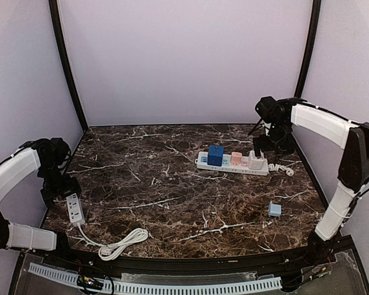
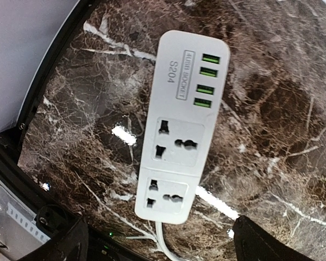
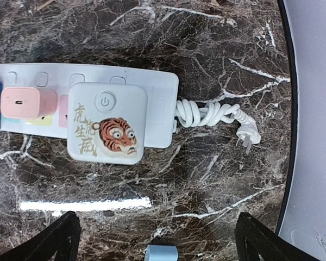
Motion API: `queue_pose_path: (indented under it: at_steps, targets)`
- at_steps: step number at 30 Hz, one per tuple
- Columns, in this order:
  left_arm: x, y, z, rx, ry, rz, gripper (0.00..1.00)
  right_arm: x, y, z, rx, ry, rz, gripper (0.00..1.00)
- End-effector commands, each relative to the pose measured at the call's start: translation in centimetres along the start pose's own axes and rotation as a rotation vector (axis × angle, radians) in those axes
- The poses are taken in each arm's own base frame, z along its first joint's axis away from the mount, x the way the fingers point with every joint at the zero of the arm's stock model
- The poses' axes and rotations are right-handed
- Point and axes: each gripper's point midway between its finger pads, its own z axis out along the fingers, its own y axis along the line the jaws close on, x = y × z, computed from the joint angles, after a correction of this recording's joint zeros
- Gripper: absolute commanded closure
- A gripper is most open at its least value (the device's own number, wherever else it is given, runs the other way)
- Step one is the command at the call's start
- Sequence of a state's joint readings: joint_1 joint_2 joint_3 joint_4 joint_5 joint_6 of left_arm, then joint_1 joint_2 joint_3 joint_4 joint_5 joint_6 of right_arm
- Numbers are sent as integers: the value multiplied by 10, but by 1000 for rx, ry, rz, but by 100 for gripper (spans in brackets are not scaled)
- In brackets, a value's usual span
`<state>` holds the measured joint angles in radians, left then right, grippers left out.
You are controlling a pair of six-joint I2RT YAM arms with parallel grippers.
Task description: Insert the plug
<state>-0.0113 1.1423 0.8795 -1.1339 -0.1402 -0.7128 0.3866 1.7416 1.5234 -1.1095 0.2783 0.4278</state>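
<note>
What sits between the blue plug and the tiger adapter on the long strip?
A pink charger sits between the blue plug and tiger adapter; clearest in the right wrist view.

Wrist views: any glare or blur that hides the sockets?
Left wrist: sharp; two glare patches on the marble table flank the white socket strip, sockets readable. Right wrist: sharp; one long glare streak below the tiger adapter, off the long strip.

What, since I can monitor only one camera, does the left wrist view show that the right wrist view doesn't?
Left only: a small white socket strip with green USB ports, sockets empty. Right only: a long power strip carrying a tiger adapter and pink charger, a coiled cord. Both: marble tabletop; left gripper and right gripper each open.
</note>
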Motion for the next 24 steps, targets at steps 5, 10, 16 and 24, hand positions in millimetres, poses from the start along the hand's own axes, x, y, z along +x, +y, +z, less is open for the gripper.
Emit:
queue_pose_path:
  at_steps: [5, 10, 16, 24]
  targets:
    - [-10, -13, 32, 46, 54, -36, 10, 47, -8, -33, -121, 23, 37, 1]
    - [-6, -17, 61, 50, 97, -72, 10, 70, -8, -49, -205, 20, 72, 1]
    - [-2, -14, 86, 20, 117, -89, 14, 85, -2, -74, -325, 2, 120, 2]
    - [-1, -22, 98, 81, 99, -76, 47, 100, -3, -86, -375, 7, 138, 1]
